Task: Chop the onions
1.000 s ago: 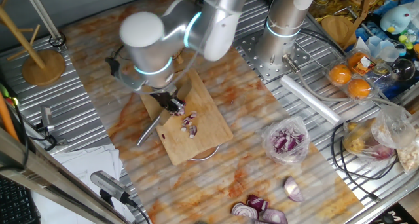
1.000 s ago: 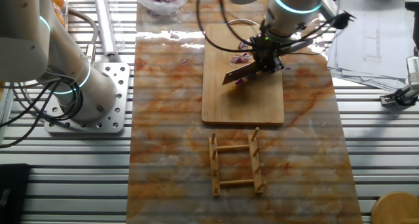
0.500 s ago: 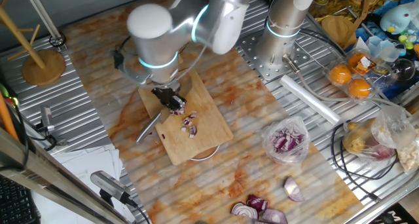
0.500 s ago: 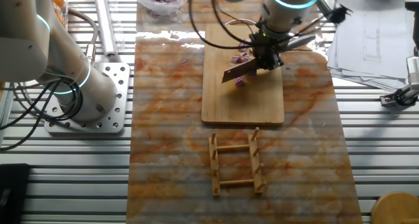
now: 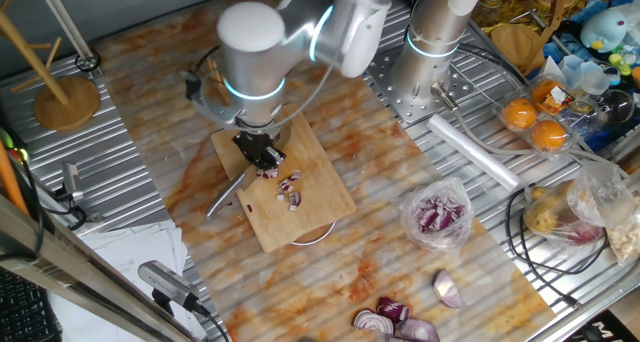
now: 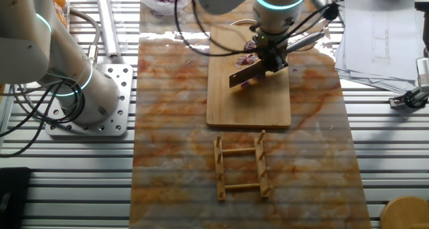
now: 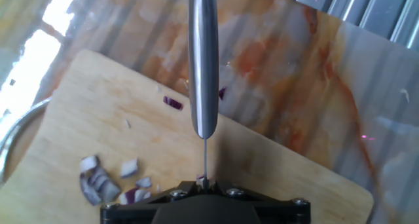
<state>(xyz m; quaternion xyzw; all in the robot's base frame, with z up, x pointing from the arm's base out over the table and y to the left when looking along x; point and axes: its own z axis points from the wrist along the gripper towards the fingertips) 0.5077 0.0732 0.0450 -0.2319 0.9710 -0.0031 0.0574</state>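
Observation:
My gripper (image 5: 258,154) is shut on a knife and holds it over the wooden cutting board (image 5: 305,214). The handle (image 5: 226,193) points down-left past the board's edge. Small red onion pieces (image 5: 290,189) lie on the board just beside the gripper. In the other fixed view the gripper (image 6: 269,53) holds the blade (image 6: 244,75) above the board (image 6: 248,107), with onion bits (image 6: 249,47) next to it. In the hand view the knife (image 7: 203,60) shows edge-on from the gripper (image 7: 204,182); diced onion (image 7: 108,182) lies at its left, and one bit (image 7: 173,103) further along.
A clear bag of chopped onion (image 5: 437,214) and larger onion halves (image 5: 395,320) lie right of the board. A metal ring sticks out at the board's edge. A wooden rack (image 6: 241,169) lies near the board. A second arm's base (image 5: 430,62) stands behind.
The arm's upper body has swung sideways over the board. The gripper and knife have shifted only slightly and stay over the onion pieces.

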